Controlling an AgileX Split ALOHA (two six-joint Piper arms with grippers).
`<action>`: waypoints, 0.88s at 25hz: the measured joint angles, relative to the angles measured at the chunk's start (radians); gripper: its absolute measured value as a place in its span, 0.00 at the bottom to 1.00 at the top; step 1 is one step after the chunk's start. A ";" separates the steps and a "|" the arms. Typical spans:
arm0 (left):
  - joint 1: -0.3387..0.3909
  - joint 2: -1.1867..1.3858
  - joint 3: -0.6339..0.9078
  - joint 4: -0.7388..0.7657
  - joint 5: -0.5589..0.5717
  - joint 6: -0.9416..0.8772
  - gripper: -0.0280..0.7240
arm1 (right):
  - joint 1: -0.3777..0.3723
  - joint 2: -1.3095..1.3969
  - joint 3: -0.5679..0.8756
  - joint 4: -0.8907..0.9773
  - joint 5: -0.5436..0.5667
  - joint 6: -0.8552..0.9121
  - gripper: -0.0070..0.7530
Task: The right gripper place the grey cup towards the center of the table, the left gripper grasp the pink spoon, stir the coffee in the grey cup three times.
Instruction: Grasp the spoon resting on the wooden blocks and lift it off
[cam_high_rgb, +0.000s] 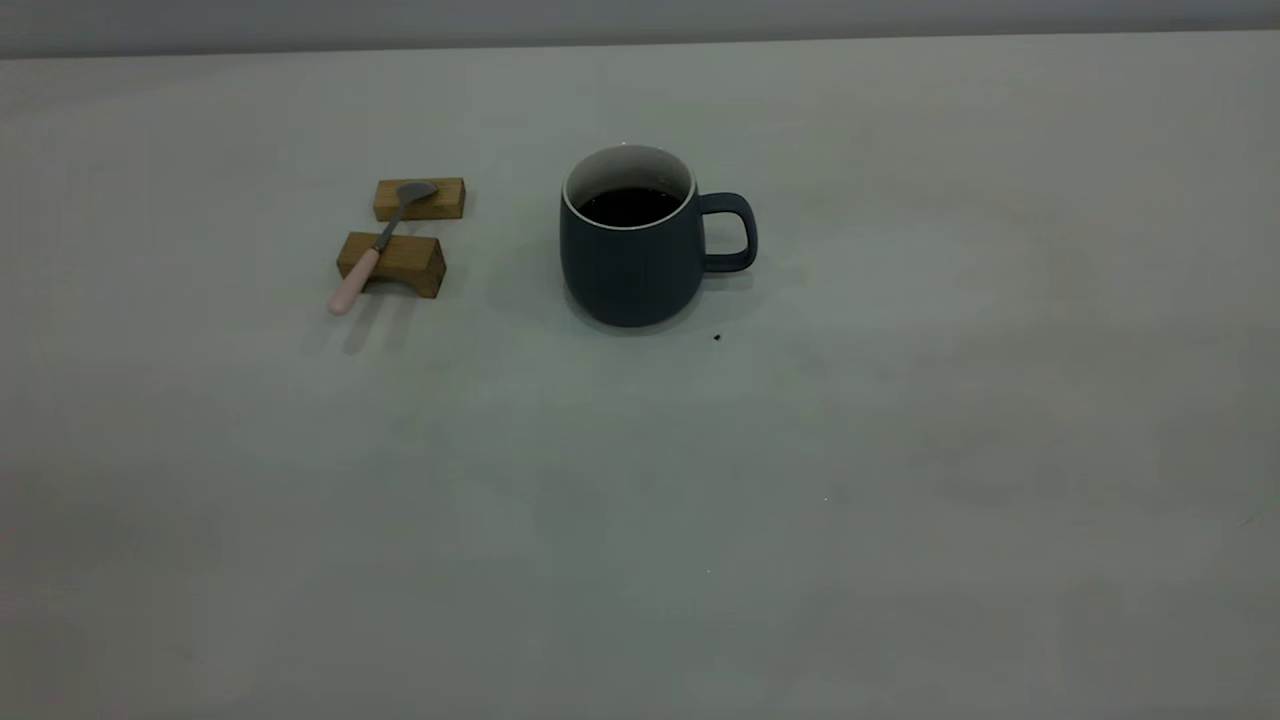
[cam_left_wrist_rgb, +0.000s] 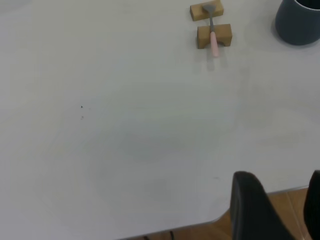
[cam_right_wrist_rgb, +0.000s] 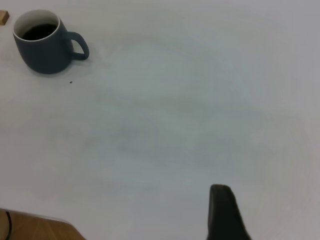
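The grey cup (cam_high_rgb: 633, 250) stands near the table's (cam_high_rgb: 900, 500) middle, handle pointing right, with dark coffee (cam_high_rgb: 630, 206) inside. It also shows in the right wrist view (cam_right_wrist_rgb: 42, 45) and partly in the left wrist view (cam_left_wrist_rgb: 299, 22). The pink spoon (cam_high_rgb: 375, 248) lies across two wooden blocks to the cup's left, pink handle sticking out toward the front, and appears in the left wrist view too (cam_left_wrist_rgb: 213, 35). My left gripper (cam_left_wrist_rgb: 280, 200) hangs open over the table's edge, far from the spoon. My right gripper (cam_right_wrist_rgb: 272, 215) shows a single finger (cam_right_wrist_rgb: 222, 212) with nothing beside it, far from the cup. Neither arm appears in the exterior view.
Two small wooden blocks (cam_high_rgb: 392, 263) (cam_high_rgb: 420, 199) carry the spoon. A tiny dark speck (cam_high_rgb: 717, 338) lies just in front of the cup. Wooden floor (cam_left_wrist_rgb: 210, 232) shows past the table's edge under the left gripper.
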 joint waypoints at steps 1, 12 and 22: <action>0.000 0.000 0.000 0.000 0.000 -0.011 0.48 | 0.000 0.000 0.000 0.000 0.000 0.000 0.66; 0.000 0.435 -0.041 -0.008 -0.172 -0.074 0.80 | 0.000 0.000 0.000 0.000 0.000 0.000 0.66; 0.000 1.072 -0.180 -0.074 -0.456 -0.057 0.81 | 0.000 0.000 0.000 0.000 0.000 0.000 0.66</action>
